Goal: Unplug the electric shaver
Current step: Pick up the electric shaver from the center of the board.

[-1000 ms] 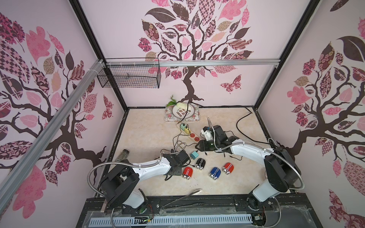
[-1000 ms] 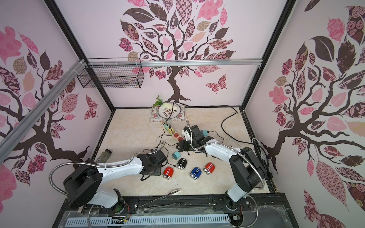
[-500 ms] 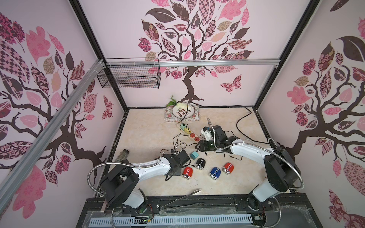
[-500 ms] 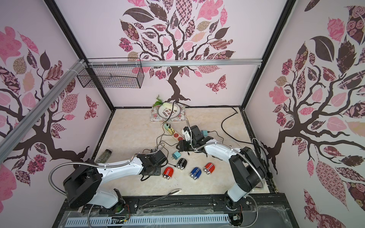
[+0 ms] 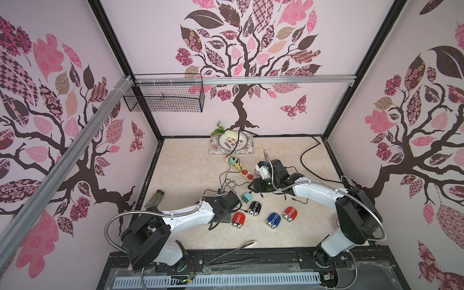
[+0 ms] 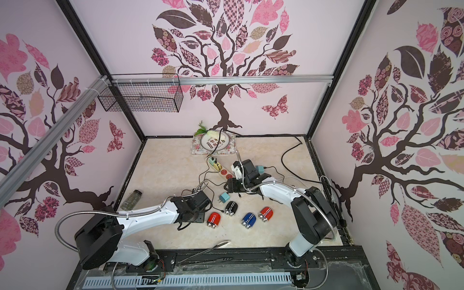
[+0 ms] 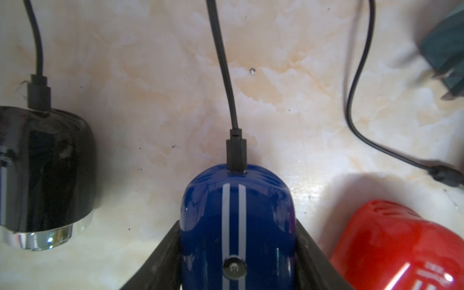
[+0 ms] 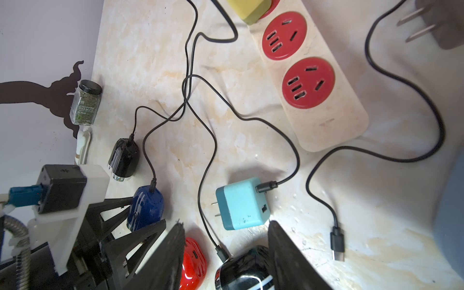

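The marbled surface (image 5: 190,163) carries everything. A wire basket (image 5: 163,100) hangs on the back wall, beyond the strip (image 8: 326,120) and to the left; whether anything is in it I cannot tell. Just past the strip's far end lies a flowered tray (image 5: 216,151). It holds a plate (image 5: 244,140) with dark marks too small to read and a pale, green-leaved vegetable (image 5: 229,133) at its rim.

The left gripper (image 7: 237,223) is closed on the blue shaver (image 7: 263,200), with a finger pressed to each flank. That shaver lies on the surface on the robot's side of the strip, apart from it, hidden under the wrist in both top views. A black cable (image 7: 223,75) is plugged into its rounded end.

The right gripper (image 8: 226,223) hangs just off the strip's near end, its jaws partly spread and empty.

The strip has a yellow adapter (image 8: 251,8) plugged in, and the two red sockets nearer the right gripper are free.

A jar (image 8: 85,105) with a black lid, labelled "CHOPPED PARSLEY", holds green flakes. It lies well apart from the strip, by the left wall.

A black shaver (image 7: 45,163), also cabled, and a red shaver (image 7: 391,246) flank the blue one. The red one's white writing is blurred. A striped black shaver (image 8: 241,276), cabled too, lies beside the red one.

A teal adapter (image 8: 243,203) lies unplugged near the strip's near end, with a cable in its port. A loose plug (image 8: 336,241) lies on the surface near it.
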